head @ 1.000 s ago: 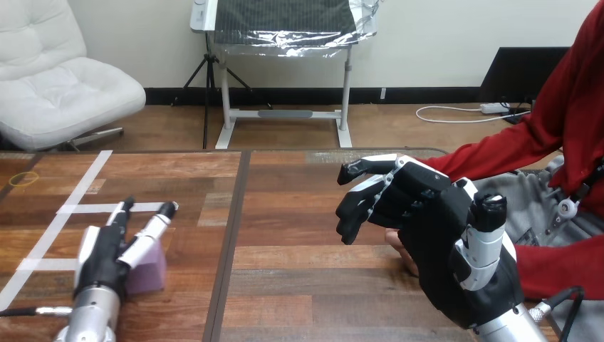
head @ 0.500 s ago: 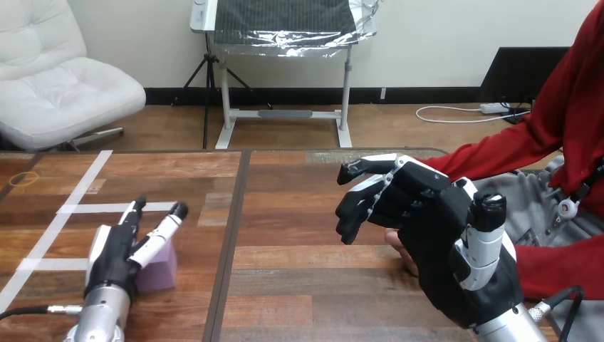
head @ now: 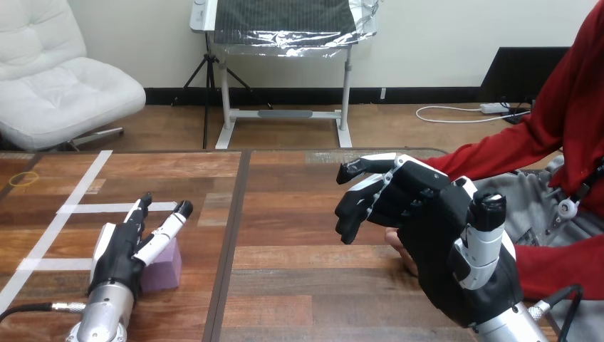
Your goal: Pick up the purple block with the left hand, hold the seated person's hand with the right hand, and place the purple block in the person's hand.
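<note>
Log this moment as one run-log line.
left hand: open, against purple block on table | right hand: raised over person's hand, grip unclear | block: not yet lifted

We see the left hand (head: pixel 117 251) black, with white shells on its back and black-and-white fingers (head: pixel 165 229), on a silver forearm (head: pixel 105 322); the right hand (head: pixel 438 242) is black too, its thumb (head: pixel 478 244) white-shelled with a black tip.

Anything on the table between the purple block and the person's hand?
No object: bare table between the purple block and the person's hand. The right hand sits in front of that hand, hiding most of it.
</note>
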Tool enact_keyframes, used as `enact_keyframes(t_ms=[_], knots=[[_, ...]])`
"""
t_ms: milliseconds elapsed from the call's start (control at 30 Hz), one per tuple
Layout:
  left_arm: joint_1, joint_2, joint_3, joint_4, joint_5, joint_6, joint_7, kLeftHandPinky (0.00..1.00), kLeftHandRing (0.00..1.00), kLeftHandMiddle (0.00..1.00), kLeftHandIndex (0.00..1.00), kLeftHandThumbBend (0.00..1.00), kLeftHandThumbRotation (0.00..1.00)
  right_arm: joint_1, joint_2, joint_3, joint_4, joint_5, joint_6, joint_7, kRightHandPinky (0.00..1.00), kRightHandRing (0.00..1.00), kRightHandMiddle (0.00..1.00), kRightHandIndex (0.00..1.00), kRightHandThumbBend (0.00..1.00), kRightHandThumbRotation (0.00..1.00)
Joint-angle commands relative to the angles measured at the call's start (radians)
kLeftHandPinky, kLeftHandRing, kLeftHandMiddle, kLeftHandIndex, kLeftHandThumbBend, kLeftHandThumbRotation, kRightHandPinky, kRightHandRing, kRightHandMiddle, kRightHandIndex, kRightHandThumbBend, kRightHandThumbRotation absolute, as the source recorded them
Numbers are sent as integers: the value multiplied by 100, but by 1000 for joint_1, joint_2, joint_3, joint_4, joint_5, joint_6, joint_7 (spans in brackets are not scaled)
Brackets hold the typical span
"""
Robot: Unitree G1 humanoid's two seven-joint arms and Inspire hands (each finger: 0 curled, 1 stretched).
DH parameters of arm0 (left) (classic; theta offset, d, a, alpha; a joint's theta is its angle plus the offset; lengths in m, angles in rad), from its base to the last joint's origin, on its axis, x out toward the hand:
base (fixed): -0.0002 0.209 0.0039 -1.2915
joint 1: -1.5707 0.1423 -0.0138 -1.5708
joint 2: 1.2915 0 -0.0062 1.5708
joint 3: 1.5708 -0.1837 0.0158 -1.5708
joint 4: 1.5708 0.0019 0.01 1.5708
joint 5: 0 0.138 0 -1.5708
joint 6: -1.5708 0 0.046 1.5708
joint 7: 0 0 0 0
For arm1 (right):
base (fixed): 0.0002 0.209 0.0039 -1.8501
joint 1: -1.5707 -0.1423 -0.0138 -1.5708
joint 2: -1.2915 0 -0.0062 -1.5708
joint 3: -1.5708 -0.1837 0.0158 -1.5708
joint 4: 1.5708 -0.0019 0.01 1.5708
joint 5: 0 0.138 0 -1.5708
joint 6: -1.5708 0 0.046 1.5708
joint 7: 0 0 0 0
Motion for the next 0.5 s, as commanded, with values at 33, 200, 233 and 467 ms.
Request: enact_keyframes(t_ms=[33, 200, 233, 467], knots=[[-60, -36, -31, -42, -11, 13, -20, 99, 100, 100, 97, 61, 60, -65, 13, -6, -5, 7, -20, 1, 36, 46, 52, 63, 91, 100], [-63, -35, -37, -41, -4, 16, -21, 99, 100, 100, 97, 61, 60, -64, 11, -7, -7, 7, -18, 1, 36, 46, 52, 63, 91, 100], [-63, -34, -38, -40, -3, 16, -22, 99, 100, 100, 97, 61, 60, -64, 11, -7, -7, 7, -18, 1, 36, 46, 52, 63, 91, 100], [-66, -34, -38, -37, -3, 18, -25, 98, 100, 100, 97, 61, 60, -63, 12, -7, -9, 6, -15, -3, 36, 46, 52, 63, 92, 100]])
